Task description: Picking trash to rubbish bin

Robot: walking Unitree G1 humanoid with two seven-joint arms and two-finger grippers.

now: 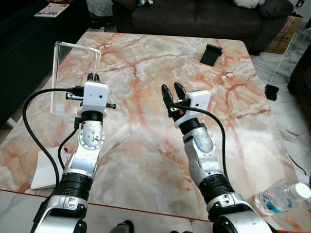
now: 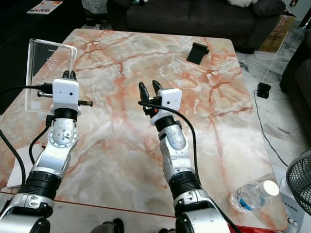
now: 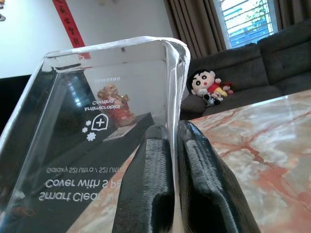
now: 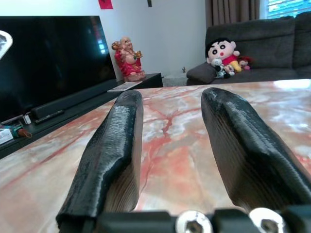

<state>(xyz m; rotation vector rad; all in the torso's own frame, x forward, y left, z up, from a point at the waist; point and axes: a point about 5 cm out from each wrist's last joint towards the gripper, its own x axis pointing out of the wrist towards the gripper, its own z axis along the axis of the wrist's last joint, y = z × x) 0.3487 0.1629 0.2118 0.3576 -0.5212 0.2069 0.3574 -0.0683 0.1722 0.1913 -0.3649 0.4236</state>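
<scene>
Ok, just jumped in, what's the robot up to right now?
The left hand is shut on the edge of a clear plastic package, holding it upright over the marble table. The right hand hovers open above the middle of the table, holding nothing. A plastic bottle stands at the table's near right corner.

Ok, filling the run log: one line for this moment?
left gripper: shut on clear plastic package | right gripper: open, empty, above table | water bottle: untouched

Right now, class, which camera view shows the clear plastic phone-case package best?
Left wrist view: the clear plastic phone-case package looms close, printed text readable, left gripper shut on its edge. Both eye views show it small and upright over the marble table.
</scene>
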